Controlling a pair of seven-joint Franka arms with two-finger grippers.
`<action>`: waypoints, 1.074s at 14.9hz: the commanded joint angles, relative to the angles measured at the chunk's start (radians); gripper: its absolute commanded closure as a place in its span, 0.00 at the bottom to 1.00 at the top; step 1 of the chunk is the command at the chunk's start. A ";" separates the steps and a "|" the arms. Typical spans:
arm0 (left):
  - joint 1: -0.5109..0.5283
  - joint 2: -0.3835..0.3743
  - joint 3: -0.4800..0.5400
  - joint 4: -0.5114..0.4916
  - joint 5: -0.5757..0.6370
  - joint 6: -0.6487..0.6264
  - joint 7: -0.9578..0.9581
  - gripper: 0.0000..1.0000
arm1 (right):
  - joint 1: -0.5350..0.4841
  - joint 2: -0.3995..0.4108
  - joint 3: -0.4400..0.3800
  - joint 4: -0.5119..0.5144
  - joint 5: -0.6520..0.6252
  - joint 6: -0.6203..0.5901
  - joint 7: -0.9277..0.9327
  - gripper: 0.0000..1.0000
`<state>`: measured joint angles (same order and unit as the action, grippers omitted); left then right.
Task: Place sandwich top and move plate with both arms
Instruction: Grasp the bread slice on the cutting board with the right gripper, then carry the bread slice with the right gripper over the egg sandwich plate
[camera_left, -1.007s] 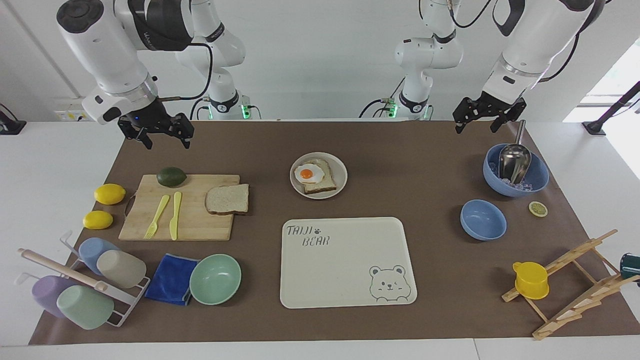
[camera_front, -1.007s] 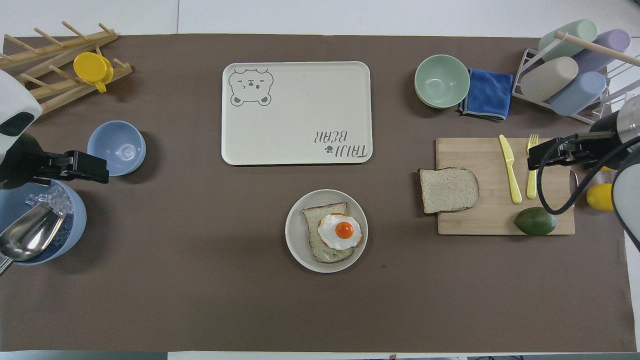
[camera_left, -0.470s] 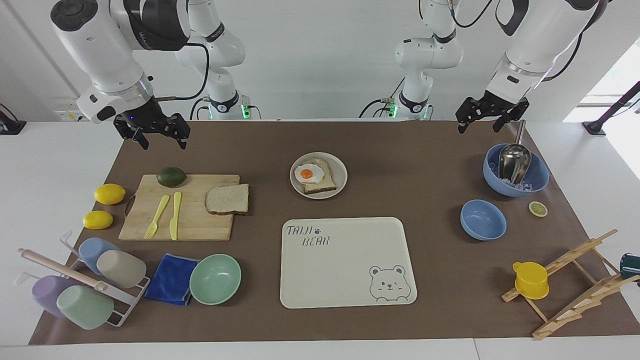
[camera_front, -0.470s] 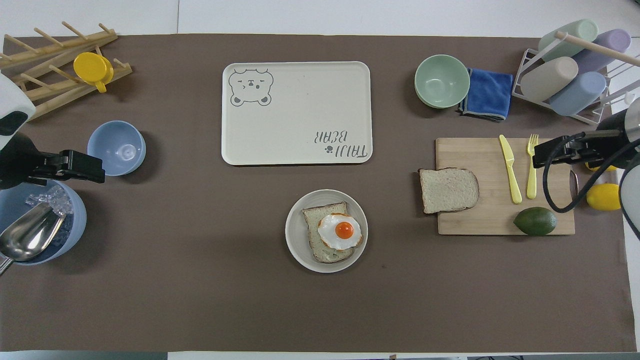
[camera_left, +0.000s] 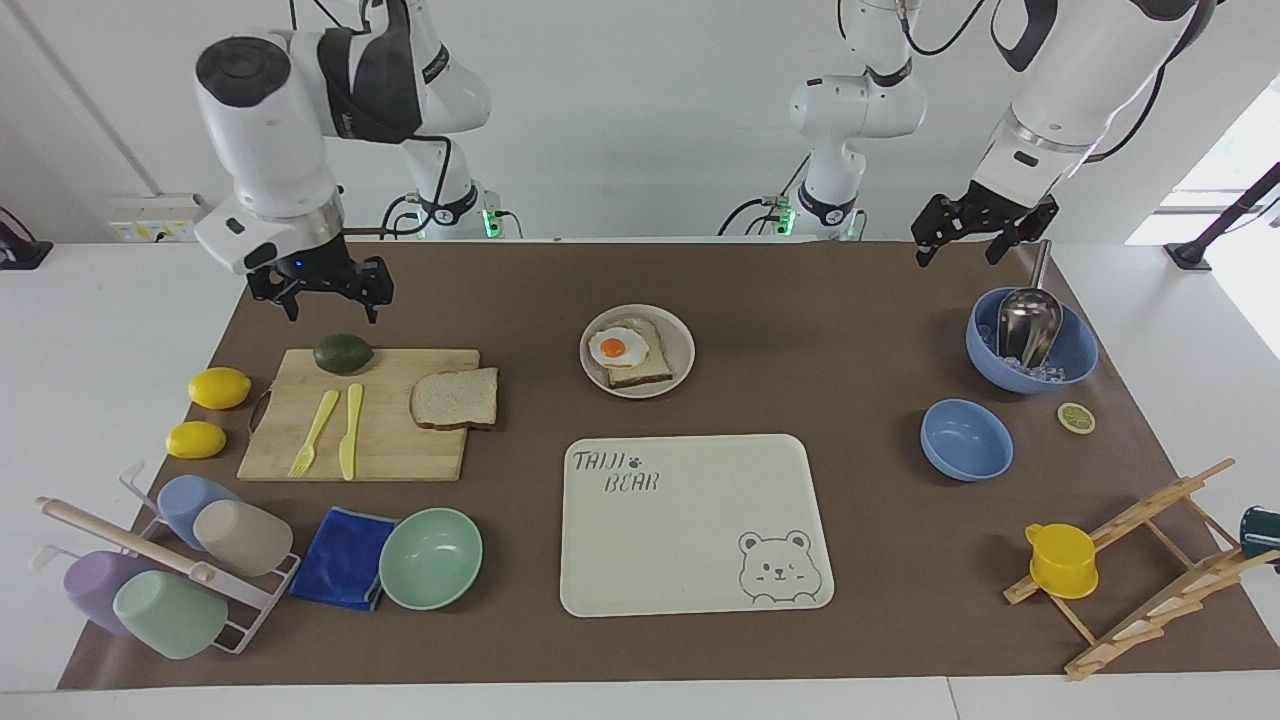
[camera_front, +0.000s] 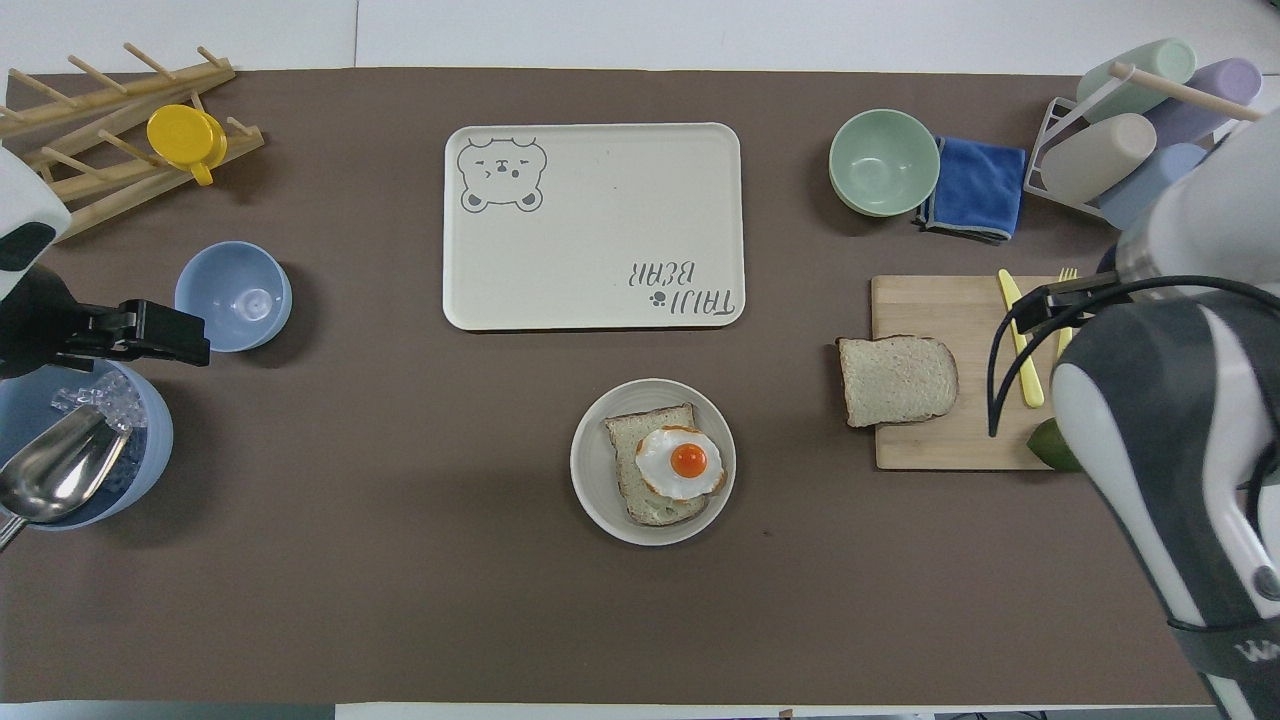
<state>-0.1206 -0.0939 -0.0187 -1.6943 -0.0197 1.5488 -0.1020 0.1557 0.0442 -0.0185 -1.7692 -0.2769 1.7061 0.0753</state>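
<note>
The right gripper (camera_left: 322, 292), fingers spread and holding nothing, hangs in the air high over the cutting board's (camera_left: 380, 440) middle. The left gripper (camera_left: 975, 235), likewise spread and empty, waits above the blue bowl with the metal scoop (camera_left: 1030, 345) at the left arm's end of the table. The bread slice (camera_left: 455, 398) that serves as the sandwich top lies flat on the cutting board's corner toward the table's middle, overhanging the edge slightly, untouched. The plate (camera_left: 682, 350) sits near the table's centre, carrying the lower slice with a fried egg (camera_left: 614, 348) on it. The tray with the bear drawing (camera_left: 690, 520) lies just farther from the robots than the plate. Judged from this layout, no step is complete: the slice must be picked up and laid on the egg, and the plate then moved by both arms.
</note>
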 joint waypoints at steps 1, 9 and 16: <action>0.007 -0.026 -0.003 -0.028 0.004 0.017 -0.010 0.00 | 0.149 0.100 0.005 0.008 -0.134 0.001 0.166 0.00; 0.007 -0.026 -0.003 -0.028 0.004 0.017 -0.008 0.00 | 0.364 0.365 0.005 0.037 -0.277 0.009 0.653 0.00; 0.007 -0.026 -0.003 -0.028 0.004 0.017 -0.008 0.00 | 0.349 0.347 0.008 -0.098 -0.265 0.153 0.725 0.00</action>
<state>-0.1206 -0.0939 -0.0187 -1.6943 -0.0197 1.5488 -0.1025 0.5223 0.4196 -0.0160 -1.8155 -0.5368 1.8264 0.7758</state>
